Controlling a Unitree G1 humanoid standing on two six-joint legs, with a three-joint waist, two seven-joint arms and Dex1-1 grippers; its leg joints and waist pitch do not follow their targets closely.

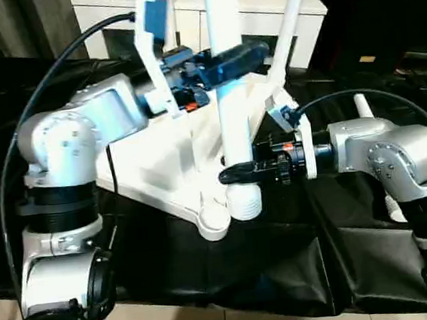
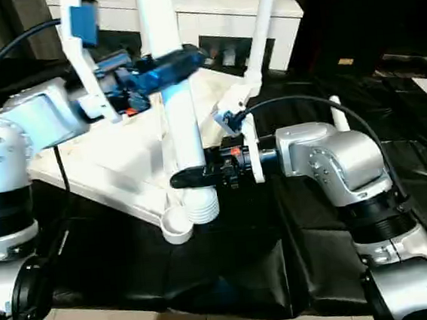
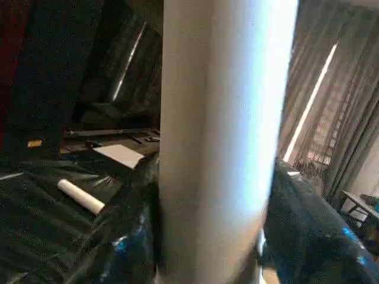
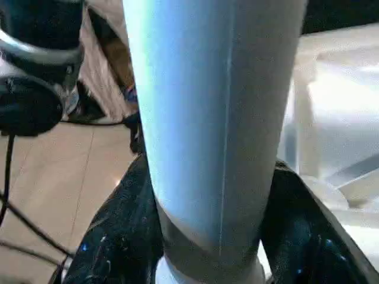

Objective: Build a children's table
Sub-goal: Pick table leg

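Robot arms hold one upright white leg (image 1: 231, 90) of the children's table, whose ribbed top (image 1: 170, 160) lies upside down on a worktop (image 1: 284, 263) draped in black sheeting. Left pincer (image 1: 226, 59) is clamped on the leg high up. Right pincer (image 1: 237, 174) is clamped low, just above its threaded end beside a corner socket (image 1: 214, 221).

Tops cut off, threads mostly covered

Upright leg (image 1: 231, 90) running out past the upper edge, same with the far leg (image 1: 288, 24); tabletop (image 1: 164, 161) partly behind the left forearm (image 1: 82, 131); loose leg (image 3: 81, 196) too blurry to read.
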